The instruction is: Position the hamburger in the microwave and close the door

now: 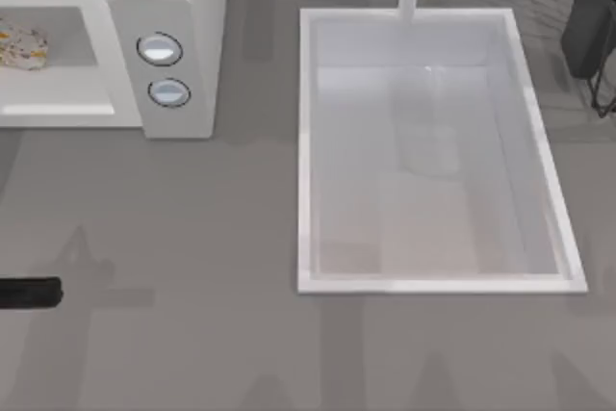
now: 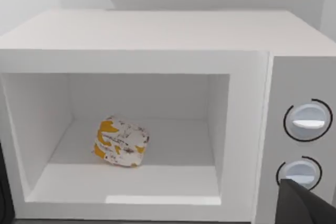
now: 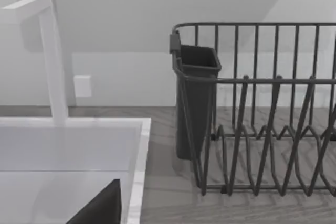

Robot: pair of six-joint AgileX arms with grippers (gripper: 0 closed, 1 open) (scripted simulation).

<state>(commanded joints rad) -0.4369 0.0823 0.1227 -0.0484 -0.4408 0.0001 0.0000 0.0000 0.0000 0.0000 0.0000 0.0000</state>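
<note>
Grey desk (image 1: 192,238) ran under everything, my left hand (image 1: 29,293) low at its left edge, grip state impossible to tell. Farther back, the hamburger (image 2: 121,141) sat on the floor of the microwave (image 2: 157,35), cavity open. It looked light and soft, best pinched gently across its sides. No writing was legible anywhere, even beside the knobs (image 2: 308,120).

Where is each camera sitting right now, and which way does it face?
Top view: above the table, looking down on the microwave, sink and a dark bit of the left arm.
Left wrist view: faces the open microwave with the hamburger inside; a dark gripper part shows at a corner.
Right wrist view: faces the dish rack and sink.
Shared: hamburger, in top and left wrist views.
</note>
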